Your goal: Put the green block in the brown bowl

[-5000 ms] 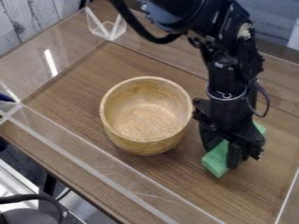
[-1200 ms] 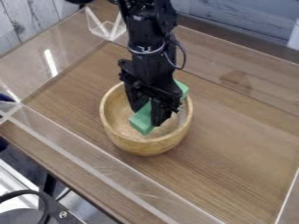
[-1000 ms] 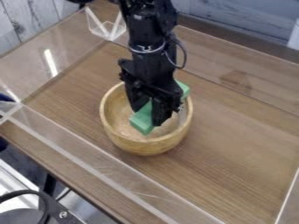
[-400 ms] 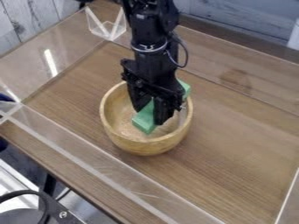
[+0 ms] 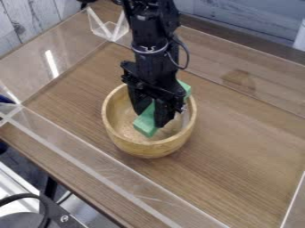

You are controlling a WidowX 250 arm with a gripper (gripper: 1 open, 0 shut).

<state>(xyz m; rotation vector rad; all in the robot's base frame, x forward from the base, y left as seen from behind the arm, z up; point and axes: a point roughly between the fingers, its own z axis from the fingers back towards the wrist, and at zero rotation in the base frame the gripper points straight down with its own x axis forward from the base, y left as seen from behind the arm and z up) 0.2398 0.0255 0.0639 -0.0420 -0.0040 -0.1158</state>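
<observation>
The black robot arm (image 5: 149, 36) reaches down over the brown bowl (image 5: 124, 130), its jaws (image 5: 158, 100) low at the mouth of the bowl and around the green block (image 5: 145, 122) — they still grip it, though the dark fingers hide part of it. The block is held at a slant within the bowl's rim, one end showing toward the front and a bit of green on the far side of the jaws; the bowl sits upright on the wooden surface (image 5: 233, 151).
</observation>
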